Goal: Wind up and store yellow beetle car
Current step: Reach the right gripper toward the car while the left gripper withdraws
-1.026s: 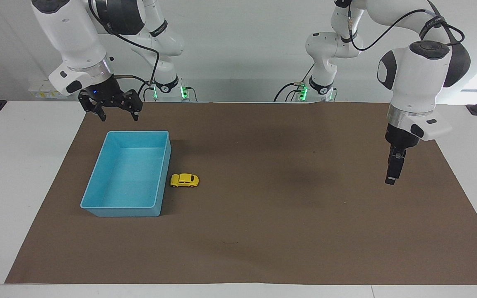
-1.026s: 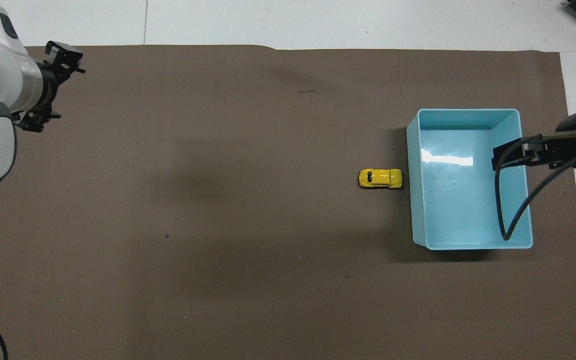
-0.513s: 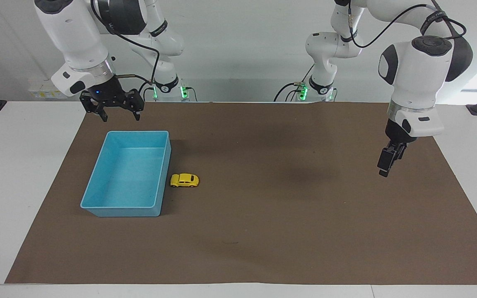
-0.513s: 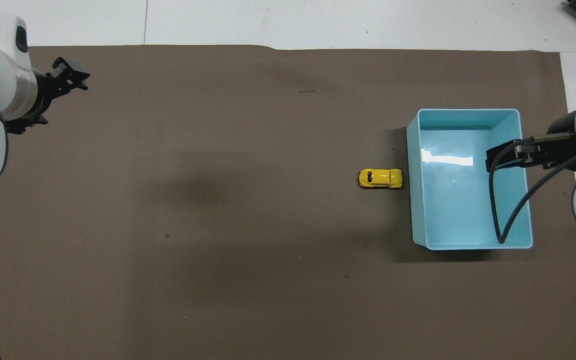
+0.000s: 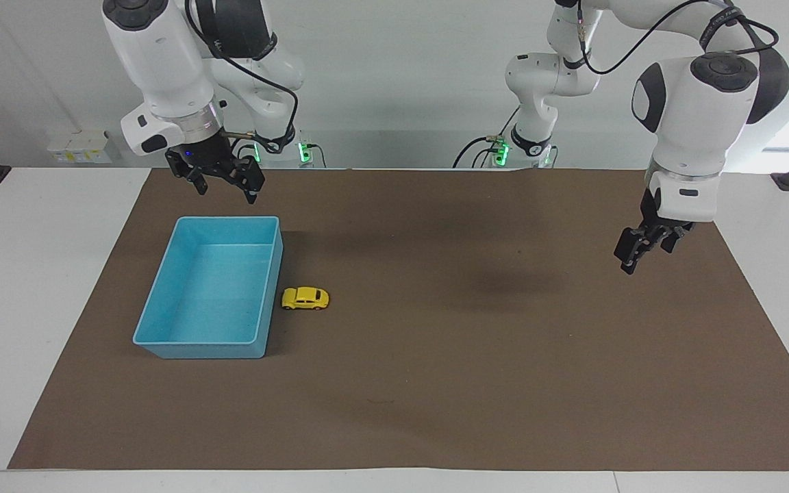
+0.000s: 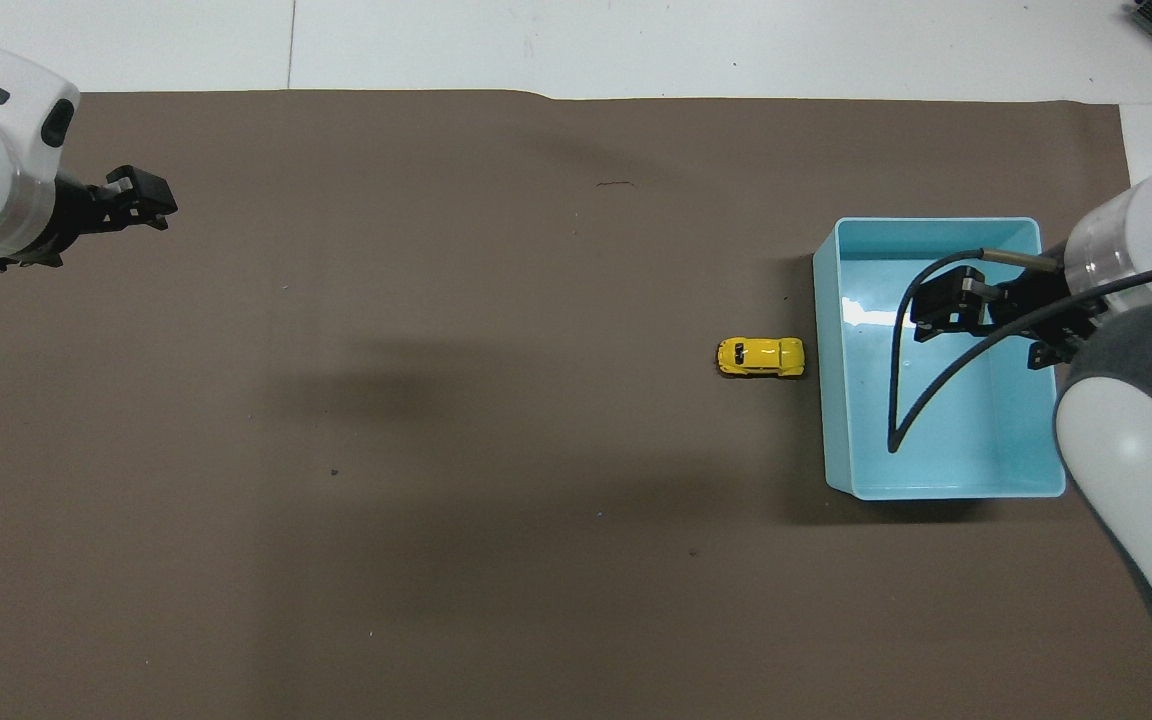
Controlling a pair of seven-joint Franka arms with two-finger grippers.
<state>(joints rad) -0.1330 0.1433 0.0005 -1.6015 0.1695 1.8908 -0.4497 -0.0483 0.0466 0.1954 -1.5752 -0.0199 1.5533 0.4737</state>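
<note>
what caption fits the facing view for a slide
Yellow beetle car on the brown mat beside the empty blue tray; right gripper and left gripper raised, holding nothing.

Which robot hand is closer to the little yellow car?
The right gripper, raised over the mat by the blue tray; the yellow beetle car sits beside it.

No writing, label, brand, number or sign can be read in either view. The dark bands around the joints of the white robot arms (image 5: pixel 263 48) carry faint pale marks, but they are too small to make out as letters.
</note>
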